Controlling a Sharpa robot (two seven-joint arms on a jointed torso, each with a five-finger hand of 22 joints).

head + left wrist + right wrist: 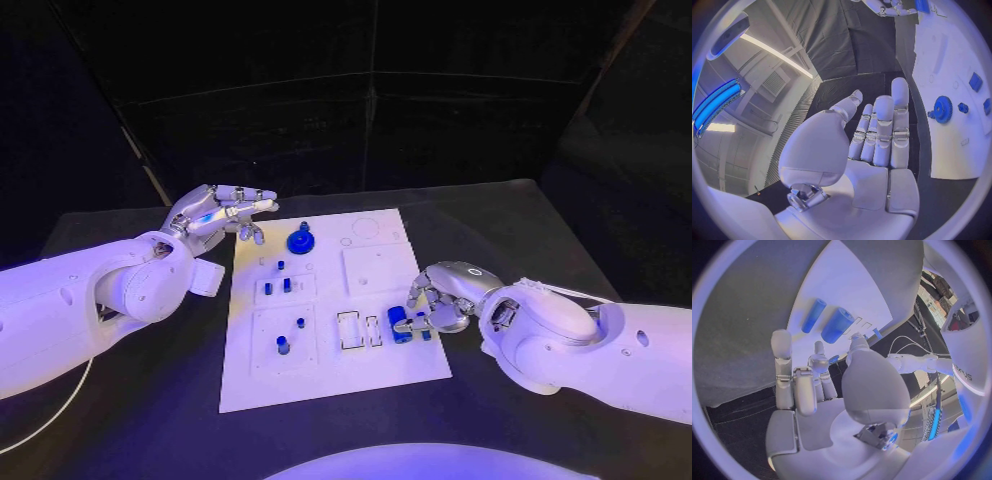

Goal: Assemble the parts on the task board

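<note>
The left hand (pixel 219 213) is hovering at ten o'clock, fingers extended and apart, holding nothing. The right hand (pixel 440 300) at four o'clock is curling its fingers, seemingly empty.

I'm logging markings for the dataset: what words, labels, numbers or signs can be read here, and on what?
None can be read.
The task board and its blue parts carry no legible print.
In the right wrist view, small dark lettering on the robot's white body is too blurred and cut off to read.
</note>
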